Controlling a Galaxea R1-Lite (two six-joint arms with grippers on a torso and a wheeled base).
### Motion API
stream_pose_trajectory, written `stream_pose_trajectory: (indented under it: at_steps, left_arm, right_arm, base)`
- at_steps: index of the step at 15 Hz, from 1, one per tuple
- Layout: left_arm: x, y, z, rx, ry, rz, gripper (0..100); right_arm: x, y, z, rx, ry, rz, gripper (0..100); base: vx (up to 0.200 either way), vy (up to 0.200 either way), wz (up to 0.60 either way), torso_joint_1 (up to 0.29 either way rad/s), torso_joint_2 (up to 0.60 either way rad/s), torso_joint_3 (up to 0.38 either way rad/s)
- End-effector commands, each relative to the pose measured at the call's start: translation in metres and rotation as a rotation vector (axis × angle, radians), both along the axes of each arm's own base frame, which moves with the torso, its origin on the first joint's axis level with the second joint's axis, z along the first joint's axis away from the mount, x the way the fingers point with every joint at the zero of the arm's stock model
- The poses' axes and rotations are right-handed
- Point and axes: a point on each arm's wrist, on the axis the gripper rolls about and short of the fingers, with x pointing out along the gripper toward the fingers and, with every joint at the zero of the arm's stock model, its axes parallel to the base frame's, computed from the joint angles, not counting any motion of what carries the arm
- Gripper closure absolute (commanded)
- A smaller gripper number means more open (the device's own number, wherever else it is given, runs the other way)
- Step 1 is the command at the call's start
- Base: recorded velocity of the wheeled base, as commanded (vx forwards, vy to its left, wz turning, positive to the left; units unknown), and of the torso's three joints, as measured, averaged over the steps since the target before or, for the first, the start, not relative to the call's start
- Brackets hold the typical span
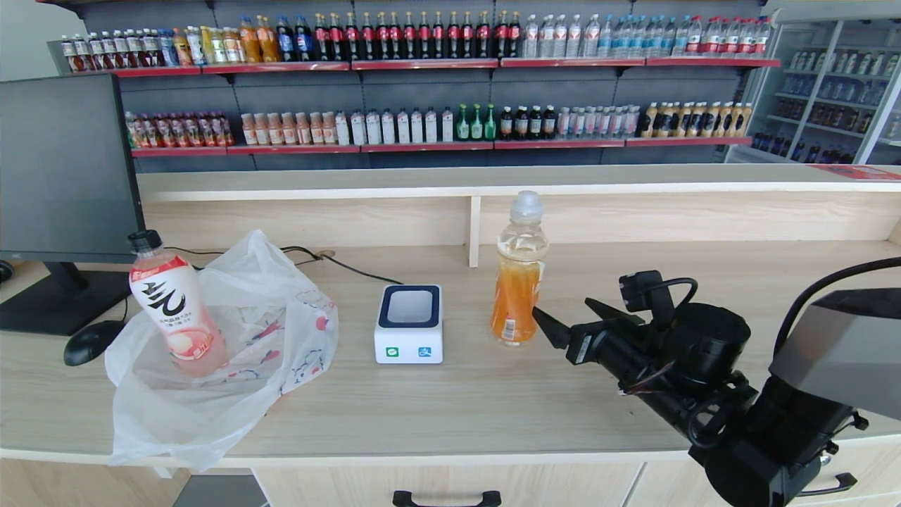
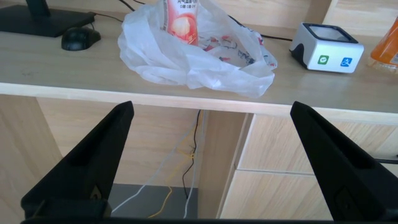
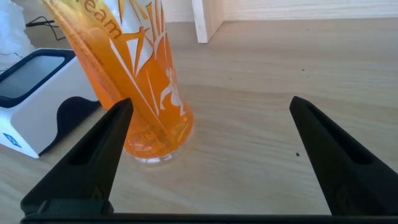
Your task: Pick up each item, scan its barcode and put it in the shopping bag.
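Because the bag (image 1: 211,380) is thin and crumpled, the lower part of the pink bottle (image 1: 176,303) standing in it shows only through plastic. In the left wrist view that bottle (image 2: 181,22) is cut off at the top. In the right wrist view the orange bottle (image 3: 143,93) also loses its upper half, and the scanner (image 3: 37,93) is clipped at the edge. Whether the right gripper (image 1: 562,307) touches the orange bottle (image 1: 519,282) cannot be told; 1 fingertip sits right at its lower right side.

The counter (image 1: 493,394) is pale wood with a raised ledge along its far side and a drawer handle (image 1: 446,498) below its near edge. Behind it, 2 rows of shelves (image 1: 422,65) carry drinks, with a cooler (image 1: 830,91) at far right. A monitor (image 1: 63,169) stands at far left, a mouse (image 1: 93,341) in front of it.

The bag lies open at near left, holding the pink bottle upright. The scanner (image 1: 409,324) sits at the centre, between the bag and the orange bottle, which stands upright on the counter just to its right.

The right gripper (image 3: 211,106) is spread wide and empty, low over the counter, with the bottle by 1 finger rather than squarely between the 2. The left gripper (image 2: 211,107) is also wide and empty, short of the counter's near edge, facing the bag (image 2: 199,68).
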Motion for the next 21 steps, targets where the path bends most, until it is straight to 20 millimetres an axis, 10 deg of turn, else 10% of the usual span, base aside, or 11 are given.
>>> stream_pose_trajectory:
  at_steps: [1,21]
  left_arm:
    - [0.0,0.0,0.0,0.001,-0.001,0.001,0]
    - [0.0,0.0,0.0,0.0,-0.001,0.001,0]
  right_arm:
    - [0.0,0.0,-0.007,-0.009,0.02,0.0,0]
    - [0.004,0.006,-0.008,-0.002,0.012,0.011,0]
  base:
    - [0.0,0.0,0.0,0.0,0.0,0.0]
    - [0.0,0.0,0.0,0.0,0.0,0.0]
